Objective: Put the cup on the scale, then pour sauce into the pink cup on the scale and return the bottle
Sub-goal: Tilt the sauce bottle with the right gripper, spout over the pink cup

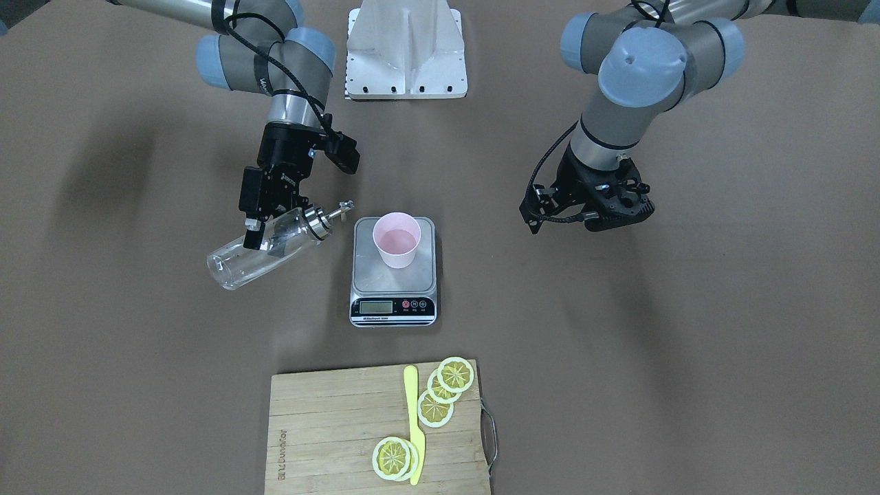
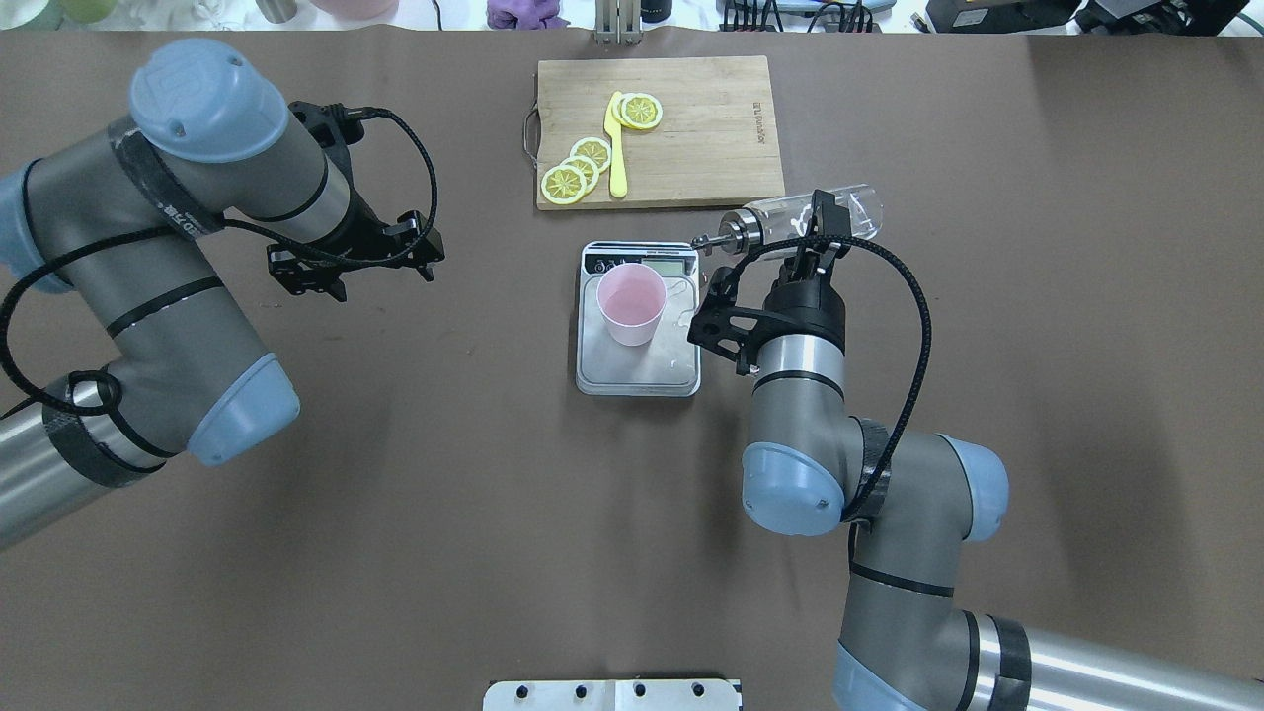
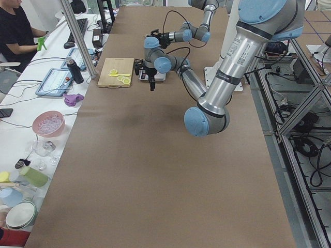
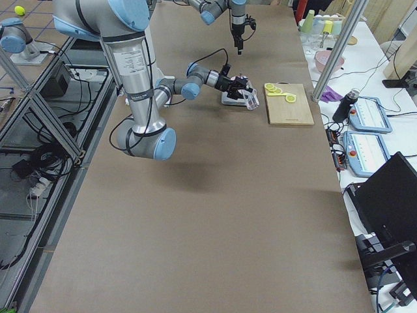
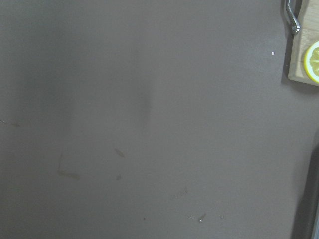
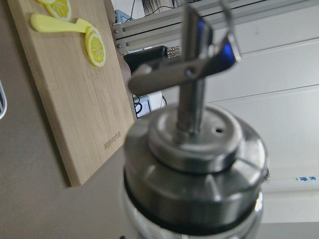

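Observation:
The pale pink cup (image 1: 397,239) stands upright on the steel platform of the scale (image 1: 393,278), also in the overhead view: cup (image 2: 630,301), scale (image 2: 642,373). My right gripper (image 1: 254,234) is shut on the clear glass bottle (image 1: 247,261), held tilted almost level beside the scale. Its silver cap (image 6: 194,164) and spout (image 1: 342,210) point toward the cup and stop near the scale's corner. In the overhead view the bottle (image 2: 780,219) lies across the gripper (image 2: 816,222). My left gripper (image 1: 608,210) hovers apart on the scale's other side; its fingers are open.
A wooden cutting board (image 1: 330,426) with lemon slices (image 1: 447,388) and a yellow knife (image 1: 414,426) lies beyond the scale on the operators' side. The robot's white base plate (image 1: 405,55) is at the table's edge. The left wrist view shows the board's corner (image 5: 299,59).

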You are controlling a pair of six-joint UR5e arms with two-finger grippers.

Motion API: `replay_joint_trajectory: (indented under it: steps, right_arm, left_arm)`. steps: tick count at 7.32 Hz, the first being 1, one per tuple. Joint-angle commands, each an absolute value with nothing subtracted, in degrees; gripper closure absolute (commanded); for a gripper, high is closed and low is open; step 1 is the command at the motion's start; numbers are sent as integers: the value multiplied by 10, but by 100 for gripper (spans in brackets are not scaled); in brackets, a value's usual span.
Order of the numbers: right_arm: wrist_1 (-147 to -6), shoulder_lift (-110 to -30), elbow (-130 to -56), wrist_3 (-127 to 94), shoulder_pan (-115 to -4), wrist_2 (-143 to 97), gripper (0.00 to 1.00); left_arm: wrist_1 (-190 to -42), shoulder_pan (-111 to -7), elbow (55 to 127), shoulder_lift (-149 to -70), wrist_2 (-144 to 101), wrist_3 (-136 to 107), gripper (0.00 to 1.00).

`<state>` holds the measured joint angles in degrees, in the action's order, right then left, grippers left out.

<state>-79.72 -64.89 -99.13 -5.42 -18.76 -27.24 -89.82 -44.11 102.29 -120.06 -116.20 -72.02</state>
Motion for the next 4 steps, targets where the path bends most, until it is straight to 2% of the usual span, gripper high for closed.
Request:
replay_joint_trajectory:
  steps: [1, 4]
  right_arm:
    - [-796, -646, -977, 14, -181, -237, 100]
    - [-797, -642, -974, 61, -180, -226, 100]
  left_arm:
    - [-898, -443, 1022, -1193, -1161, -701, 2]
    - [-897, -464, 1043, -1142, -1162, -579, 2]
